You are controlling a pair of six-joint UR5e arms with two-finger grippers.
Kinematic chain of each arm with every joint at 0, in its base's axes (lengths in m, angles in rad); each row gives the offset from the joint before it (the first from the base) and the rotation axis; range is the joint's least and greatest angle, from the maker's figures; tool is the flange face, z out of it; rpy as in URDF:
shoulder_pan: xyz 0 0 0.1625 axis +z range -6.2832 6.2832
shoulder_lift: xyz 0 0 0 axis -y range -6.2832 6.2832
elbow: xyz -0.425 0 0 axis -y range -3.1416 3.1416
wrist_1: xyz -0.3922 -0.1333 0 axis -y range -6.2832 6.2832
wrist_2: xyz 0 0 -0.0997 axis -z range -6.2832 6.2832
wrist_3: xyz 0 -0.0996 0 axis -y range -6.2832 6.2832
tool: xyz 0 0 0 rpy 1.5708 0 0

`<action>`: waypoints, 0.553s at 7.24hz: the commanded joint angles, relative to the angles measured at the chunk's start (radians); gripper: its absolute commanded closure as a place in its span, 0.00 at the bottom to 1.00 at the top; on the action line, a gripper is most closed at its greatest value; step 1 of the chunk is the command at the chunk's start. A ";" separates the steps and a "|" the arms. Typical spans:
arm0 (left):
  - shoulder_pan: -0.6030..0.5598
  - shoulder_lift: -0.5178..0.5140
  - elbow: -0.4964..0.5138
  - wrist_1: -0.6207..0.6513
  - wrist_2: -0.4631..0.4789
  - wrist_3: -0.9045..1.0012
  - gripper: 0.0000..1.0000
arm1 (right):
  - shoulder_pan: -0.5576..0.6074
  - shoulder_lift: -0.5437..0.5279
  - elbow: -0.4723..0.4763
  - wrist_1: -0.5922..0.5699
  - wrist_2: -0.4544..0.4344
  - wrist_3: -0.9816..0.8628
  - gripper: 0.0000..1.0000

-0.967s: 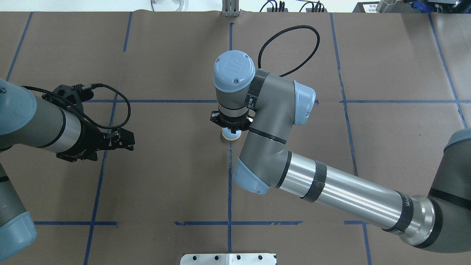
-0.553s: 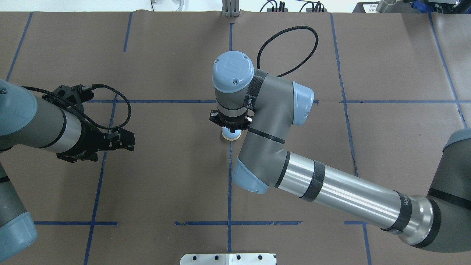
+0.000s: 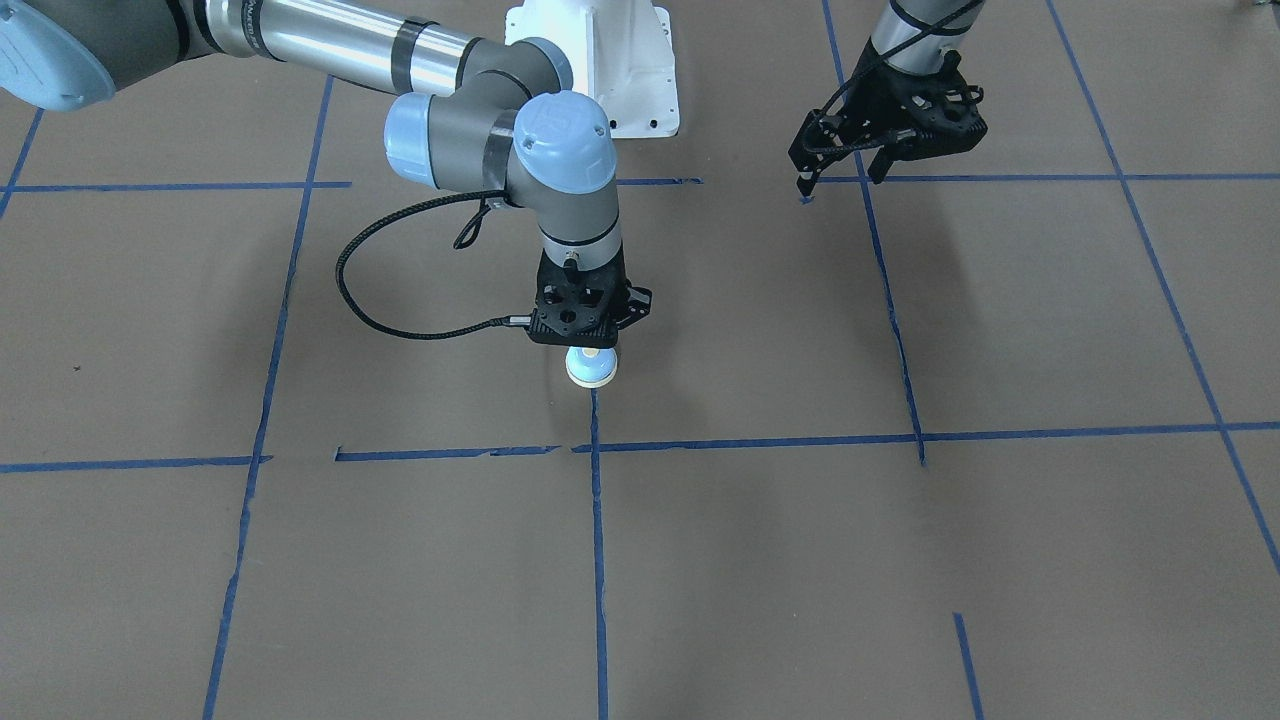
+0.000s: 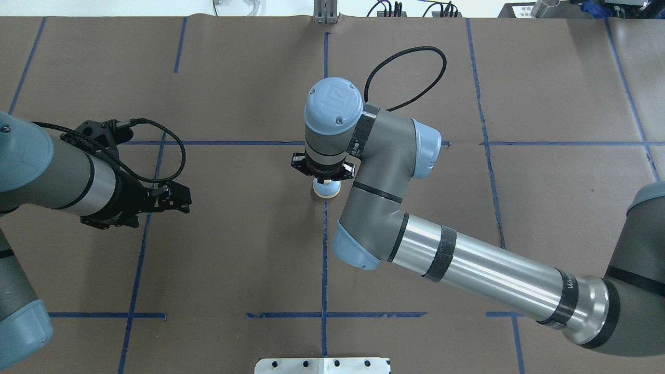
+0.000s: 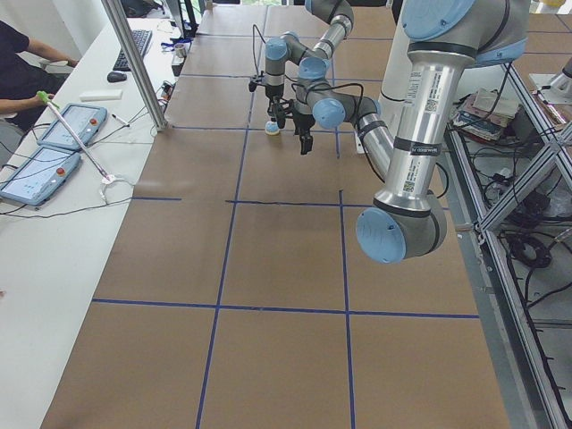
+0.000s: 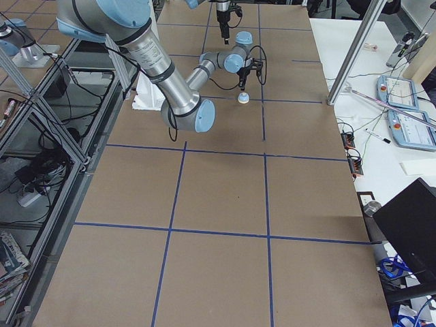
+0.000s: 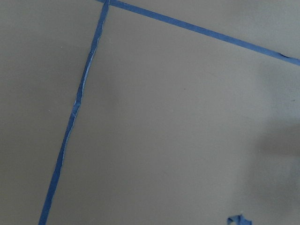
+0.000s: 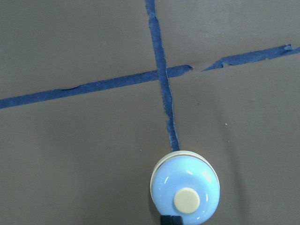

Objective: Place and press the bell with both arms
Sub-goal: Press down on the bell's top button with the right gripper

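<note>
The light-blue bell [image 3: 591, 366] with a cream rim and button stands upright on the brown table where the blue centre tape line ends; it also shows in the overhead view [image 4: 326, 190] and the right wrist view [image 8: 185, 187]. My right gripper [image 3: 586, 345] hangs straight down just above it, towards the robot's side. Only one black tip shows at the bottom edge of the wrist view, so the fingers look shut and empty. My left gripper [image 4: 186, 199] hovers well above the table far to the left of the bell, open and empty; it also shows in the front view [image 3: 838, 182].
Blue tape lines [image 4: 324, 259] divide the brown table cover into squares. The white pedestal [image 3: 600, 60] stands at the robot's side. The right arm's black cable [image 3: 350, 290] loops beside its wrist. A metal plate [image 4: 322, 365] sits at the near edge.
My right wrist has moved slightly down and sideways, still just above the bell. The bell and my left arm have not moved.
</note>
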State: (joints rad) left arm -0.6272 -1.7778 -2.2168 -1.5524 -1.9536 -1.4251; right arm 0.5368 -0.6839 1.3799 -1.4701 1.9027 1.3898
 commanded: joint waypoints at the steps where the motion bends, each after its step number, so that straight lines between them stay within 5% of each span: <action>1: 0.001 0.000 -0.001 0.000 -0.001 0.000 0.00 | 0.000 -0.005 -0.019 0.005 -0.002 -0.001 1.00; 4: 0.001 -0.002 -0.003 0.000 -0.001 -0.002 0.00 | -0.005 0.000 -0.044 0.007 -0.007 -0.002 1.00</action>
State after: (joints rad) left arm -0.6260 -1.7792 -2.2191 -1.5524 -1.9542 -1.4264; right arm 0.5343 -0.6866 1.3434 -1.4632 1.8966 1.3853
